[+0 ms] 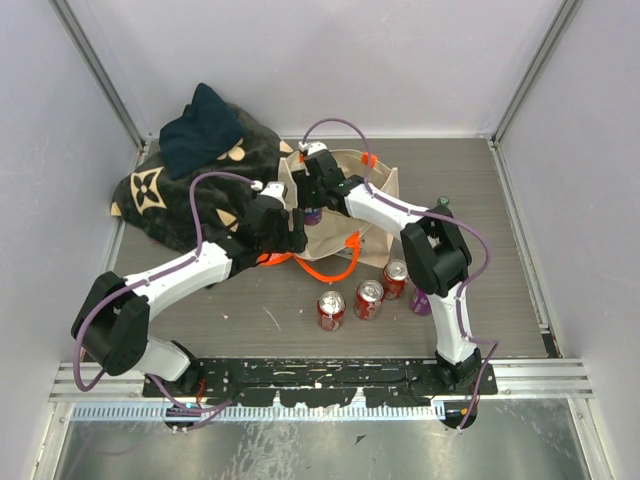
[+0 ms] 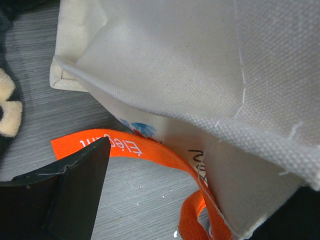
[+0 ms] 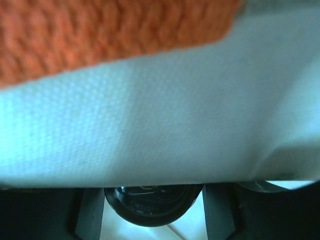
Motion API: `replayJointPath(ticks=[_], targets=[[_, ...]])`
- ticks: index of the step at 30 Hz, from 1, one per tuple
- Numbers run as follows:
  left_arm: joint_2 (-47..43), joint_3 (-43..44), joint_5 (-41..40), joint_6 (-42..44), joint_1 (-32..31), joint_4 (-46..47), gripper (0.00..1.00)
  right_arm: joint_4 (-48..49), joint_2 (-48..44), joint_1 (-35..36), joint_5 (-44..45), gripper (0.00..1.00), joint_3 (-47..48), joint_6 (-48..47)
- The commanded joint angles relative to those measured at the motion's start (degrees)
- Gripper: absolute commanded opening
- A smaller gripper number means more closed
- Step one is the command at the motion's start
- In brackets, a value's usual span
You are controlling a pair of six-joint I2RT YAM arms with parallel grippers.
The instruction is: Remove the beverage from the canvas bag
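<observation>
The beige canvas bag (image 1: 370,192) with orange strap handles (image 1: 330,268) stands at mid-table. My right gripper (image 1: 312,198) reaches down into its open top. In the right wrist view my right gripper (image 3: 153,222) has a finger against each side of a dark-topped beverage can (image 3: 150,206), under a fold of canvas (image 3: 160,125). The can shows purple in the top view (image 1: 312,215). My left gripper (image 1: 290,230) is at the bag's left side. In the left wrist view my left gripper (image 2: 200,172) is wide open, with the bag's lower edge (image 2: 240,195) and the orange strap (image 2: 150,152) between the jaws.
Three red cans (image 1: 368,298) stand on the table in front of the bag, and a purple can (image 1: 420,300) stands by my right arm. A dark floral-patterned blanket (image 1: 200,180) lies heaped at the back left, touching the bag. Walls enclose the table.
</observation>
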Motion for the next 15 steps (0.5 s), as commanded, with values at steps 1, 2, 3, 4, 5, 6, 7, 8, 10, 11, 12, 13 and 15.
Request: replayJointPath(ticks=[1,2,3,4,5,6,7,8,10,11,12,13,15], targets=[[1.06,1.42,-0.84,0.56,0.32,-0.82,0.84,-6.7,-0.07,0.4,1.48,0.3,-1.32,0.03],[1.18,1.53,-0.9,0.56,0.3,-0.8,0.84,-6.87,-0.26,0.5,1.89,0.04,-1.03,-0.23],[1.25,1.66,-0.94,0.57,0.25,-0.77,0.84,-6.89,-0.7,0.58,2.34,0.01,-0.94,-0.7],[1.34,1.96,-1.01,0.64,0.29,-0.68,0.84,-6.99,-1.25,0.7,2.63,0.01,-0.78,-1.53],[1.55,2.07,-1.02,0.72,0.29,-0.68,0.84,-7.27,-1.99,0.75,3.01,0.01,-0.54,-2.19],[1.76,2.26,-1.03,0.74,0.26,-0.58,0.83,-7.62,-2.86,0.82,3.52,0.01,-0.34,-2.74],[1.96,2.45,-1.16,0.81,0.27,-0.33,0.83,-7.96,-4.27,0.79,4.37,0.0,-0.14,-3.34],[2.19,2.56,-1.12,0.83,0.25,0.01,0.83,-7.94,-5.85,0.82,4.92,0.01,-0.11,-3.96],[2.62,2.66,-0.99,0.91,0.32,1.46,0.83,-7.73,-9.87,0.84,5.95,0.01,-0.02,-5.2],[2.92,2.89,-0.9,0.92,0.32,2.07,0.83,-7.64,-11.84,0.84,7.76,0.01,0.13,-5.76],[3.39,3.31,-0.82,1.04,0.38,2.55,0.83,-7.66,-14.0,0.88,9.16,0.01,0.42,-6.41],[3.94,3.92,-0.79,1.08,0.47,2.68,0.83,-7.59,-16.13,0.85,10.32,0.01,0.69,-6.97],[5.15,5.28,-0.48,1.05,1.02,2.85,0.83,-7.22,-21.14,0.89,12.82,0.01,0.62,-7.75]])
